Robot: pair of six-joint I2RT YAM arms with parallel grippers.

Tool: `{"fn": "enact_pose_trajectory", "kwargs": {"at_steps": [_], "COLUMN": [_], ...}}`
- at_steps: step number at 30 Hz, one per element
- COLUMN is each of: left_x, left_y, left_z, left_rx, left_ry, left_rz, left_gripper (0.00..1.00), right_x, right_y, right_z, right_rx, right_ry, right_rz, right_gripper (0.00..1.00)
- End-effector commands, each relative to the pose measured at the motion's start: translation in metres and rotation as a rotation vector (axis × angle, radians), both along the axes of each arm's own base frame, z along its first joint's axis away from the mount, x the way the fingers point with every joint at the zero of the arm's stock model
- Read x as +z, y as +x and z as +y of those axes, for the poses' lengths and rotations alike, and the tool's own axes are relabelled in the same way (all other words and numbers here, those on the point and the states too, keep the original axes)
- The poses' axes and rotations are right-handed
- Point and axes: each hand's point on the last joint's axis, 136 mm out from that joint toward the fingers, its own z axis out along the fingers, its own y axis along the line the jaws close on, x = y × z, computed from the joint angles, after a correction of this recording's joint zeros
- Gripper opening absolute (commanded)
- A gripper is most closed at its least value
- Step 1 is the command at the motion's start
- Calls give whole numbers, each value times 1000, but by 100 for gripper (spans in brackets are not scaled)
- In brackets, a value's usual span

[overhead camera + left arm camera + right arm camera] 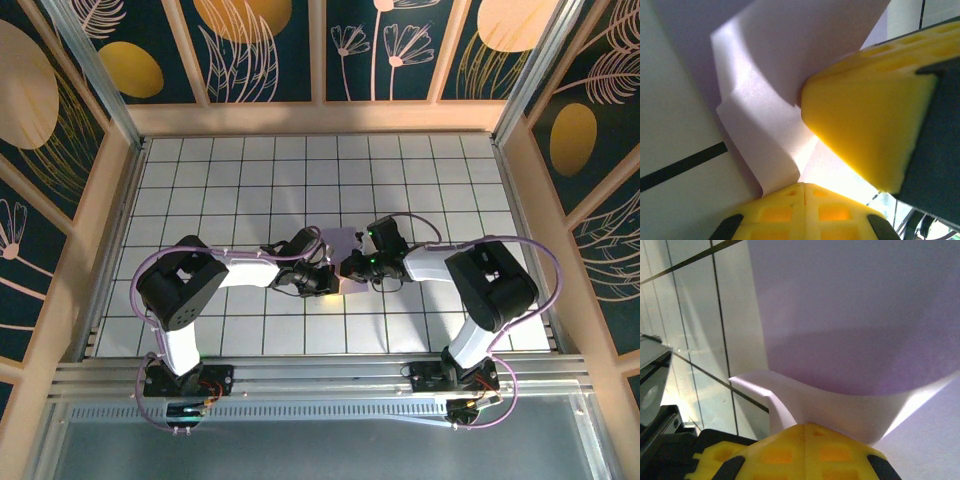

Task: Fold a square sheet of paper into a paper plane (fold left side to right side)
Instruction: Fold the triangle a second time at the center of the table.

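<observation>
Left tool (802,186) and right tool (807,426) each clench the lifted edge of the paper (855,315).

White tabletop (250,170) ruled in a black grid, hemmed at its far and side edges by pale wooden framing (320,118). Above that, dark teal panels (265,50) with gold discs and pink leaf outlines. Aluminium rail (320,372) along the near edge.

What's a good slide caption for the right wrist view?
Right gripper, shut, pinches a curled edge of the lavender paper over the white tiled table.
</observation>
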Motion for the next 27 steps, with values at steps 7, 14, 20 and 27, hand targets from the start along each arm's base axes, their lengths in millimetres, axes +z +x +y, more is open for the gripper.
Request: {"fn": "enact_pose_trajectory", "kwargs": {"at_steps": [7,14,20,27], "left_x": [-25,-27,-27,-27], "left_y": [-14,-15,-15,-15], "left_z": [20,22,21,21], "left_rx": [26,30,29,29], "left_ry": [112,118,116,113], "left_rz": [77,84,83,83], "left_gripper": [0,0,0,0], "right_x": [-18,-14,-11,-15], "right_y": [4,14,22,30], "right_z": [-11,-17,-25,-40], "right_rx": [-24,-45,-62,-92], "right_ry": [-87,-80,-76,-76], "right_rz": [2,-10,-16,-13], "right_gripper": [0,0,0,0]}}
